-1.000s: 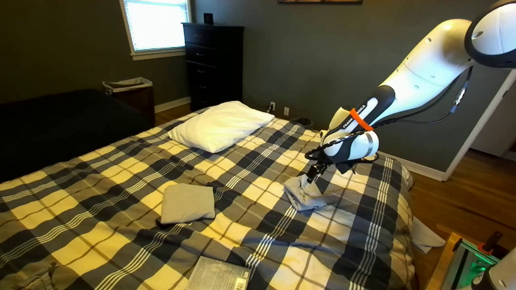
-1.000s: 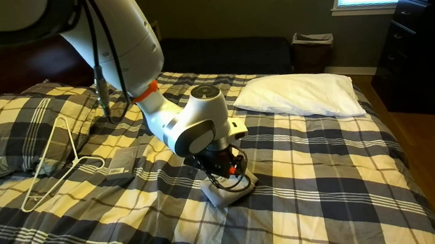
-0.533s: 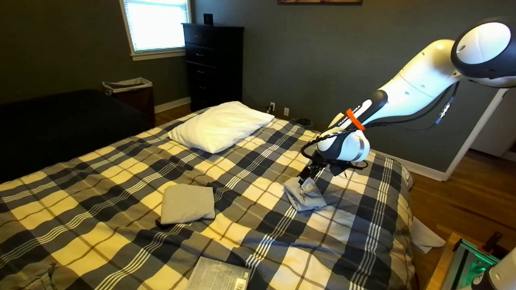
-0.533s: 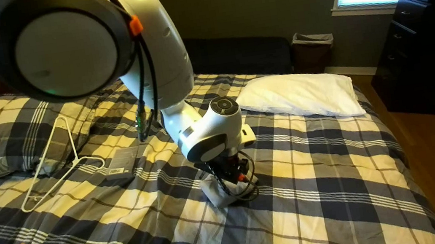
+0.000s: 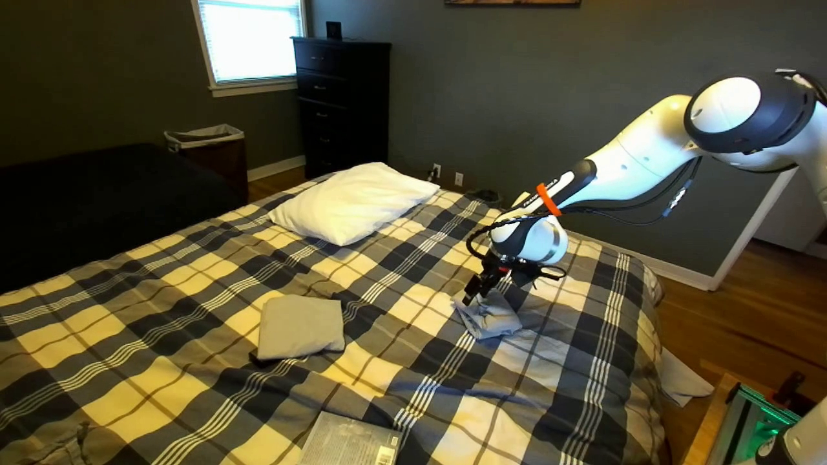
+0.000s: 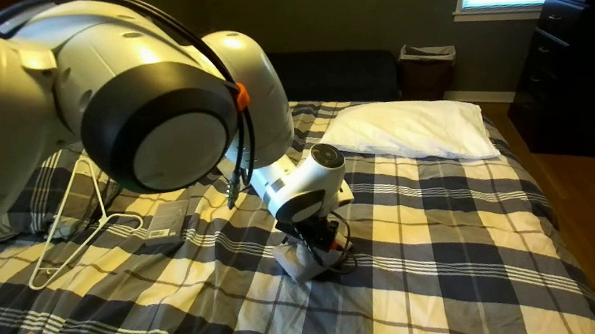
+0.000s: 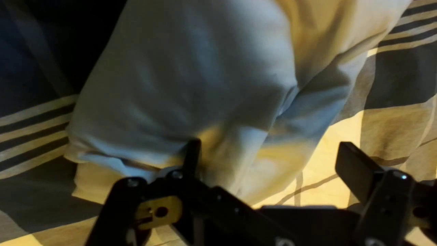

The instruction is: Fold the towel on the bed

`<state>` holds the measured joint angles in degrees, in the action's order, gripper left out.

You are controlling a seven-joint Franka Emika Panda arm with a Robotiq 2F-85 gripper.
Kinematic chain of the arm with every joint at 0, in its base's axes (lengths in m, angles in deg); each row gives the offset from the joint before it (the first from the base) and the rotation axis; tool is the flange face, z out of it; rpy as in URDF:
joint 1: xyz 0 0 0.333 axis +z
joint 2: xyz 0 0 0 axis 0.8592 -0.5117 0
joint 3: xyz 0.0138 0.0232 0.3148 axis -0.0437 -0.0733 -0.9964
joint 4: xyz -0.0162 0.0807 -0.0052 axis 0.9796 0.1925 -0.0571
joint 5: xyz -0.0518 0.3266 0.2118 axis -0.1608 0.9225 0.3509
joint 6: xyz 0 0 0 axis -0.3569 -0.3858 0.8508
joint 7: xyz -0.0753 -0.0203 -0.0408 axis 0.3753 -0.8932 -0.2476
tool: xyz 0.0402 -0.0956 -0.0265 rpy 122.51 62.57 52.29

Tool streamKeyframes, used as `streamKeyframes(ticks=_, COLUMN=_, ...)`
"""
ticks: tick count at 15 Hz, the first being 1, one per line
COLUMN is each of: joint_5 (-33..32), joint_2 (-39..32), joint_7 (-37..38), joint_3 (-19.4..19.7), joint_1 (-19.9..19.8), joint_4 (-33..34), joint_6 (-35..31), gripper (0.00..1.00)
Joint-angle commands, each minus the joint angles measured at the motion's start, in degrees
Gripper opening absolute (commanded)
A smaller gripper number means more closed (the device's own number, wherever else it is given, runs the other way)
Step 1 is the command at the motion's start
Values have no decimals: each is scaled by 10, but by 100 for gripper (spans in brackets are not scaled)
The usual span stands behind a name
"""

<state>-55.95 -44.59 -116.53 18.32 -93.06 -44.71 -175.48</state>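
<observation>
The arm partly hid the towel; the gripper gaped wide, empty; whether one finger touched the towel, I couldn't tell.

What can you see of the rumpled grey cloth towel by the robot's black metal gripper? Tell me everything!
The small, rumpled grey cloth towel looks soft and creased, with uneven layers folded over each other. It lies on the big black, white and pale-yellow plaid-covered bed. In the wrist view, some patches look bluish or yellowish. The open, black two-fingered gripper is at its edge; one finger overlaps it there, but whether it touches, I can't tell.
</observation>
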Motion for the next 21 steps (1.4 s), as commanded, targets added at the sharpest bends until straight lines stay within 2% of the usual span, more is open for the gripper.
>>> streamKeyframes(ticks=1, joint_5=-3, joint_2=-53, joint_7=24, joint_3=48, joint_1=55, joint_4=87, joint_6=38, gripper=100)
streamKeyframes(ticks=5, joint_5=-4, joint_2=-92, joint_7=53, joint_3=96, joint_1=101, joint_4=158, joint_6=67, gripper=100)
streamKeyframes(ticks=8, joint_5=5, joint_2=-84, joint_7=43, joint_3=88, joint_1=99, joint_4=164, joint_6=104, gripper=100)
streamKeyframes(ticks=12, joint_5=26, joint_2=-8, joint_7=29, joint_3=77, joint_1=82, joint_4=77, joint_6=139, gripper=100)
streamKeyframes(ticks=14, joint_5=37, joint_2=45, joint_7=2, joint_3=67, joint_1=64, joint_4=2, joint_6=121, gripper=100)
streamKeyframes(ticks=17, joint_5=36, joint_2=115, joint_7=-19, joint_3=80, joint_1=58, joint_4=-83, joint_6=107, gripper=100)
streamKeyframes(ticks=19, joint_5=69, joint_2=160, joint_7=-64, joint_3=56, joint_1=23, joint_4=-145, joint_6=72, gripper=100)
streamKeyframes(ticks=21, joint_5=127, joint_2=197, joint_7=-148, joint_3=7, joint_1=-30, joint_4=-207, joint_6=-16, gripper=100)
